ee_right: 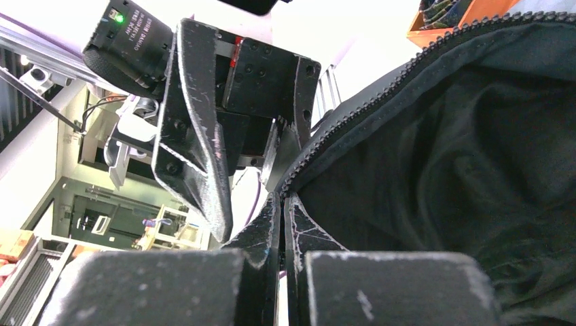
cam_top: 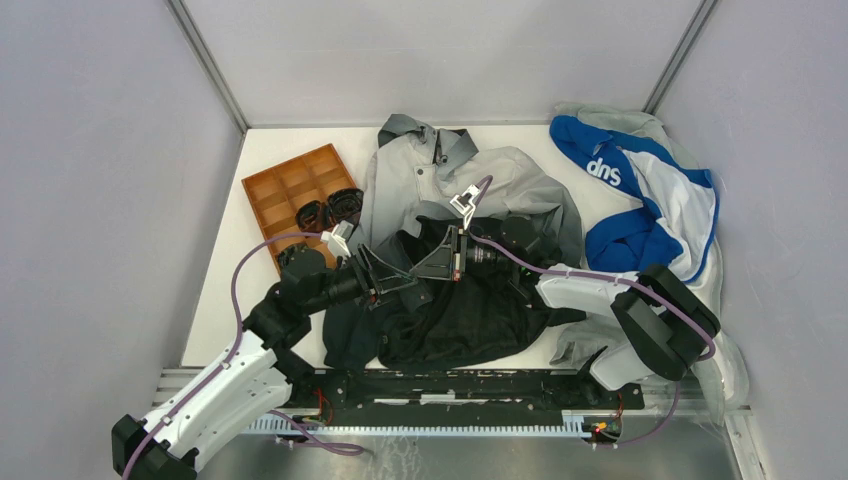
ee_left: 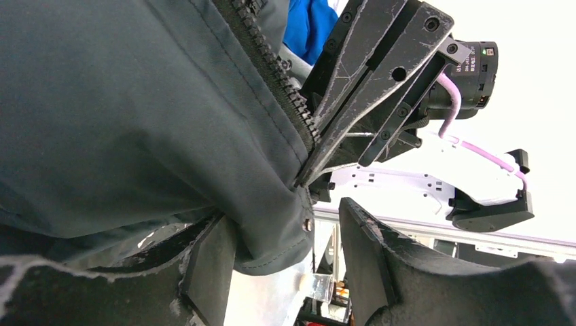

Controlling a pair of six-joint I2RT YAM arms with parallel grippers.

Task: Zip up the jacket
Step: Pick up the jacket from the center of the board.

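The jacket (cam_top: 450,320) lies spread mid-table (cam_top: 260,290), grey collar far and black hem toward the arms. By the look of it, the front is not yet zipped. Over the dark lower part, the right gripper (ee_right: 282,200) is pinched tight on the jacket's edge where the zipper teeth (ee_left: 282,92) end. The left gripper (ee_left: 282,217) stands part-open, straddling the hem corner (ee_left: 272,234) with nothing clamped. This is probably the lining-up step — next, the left should clamp that corner and bring the zipper's bottom ends together.

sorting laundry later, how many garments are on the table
3: the jacket in the middle, a blue-and-white garment far right, a light grey garment under it. Others may be hidden.
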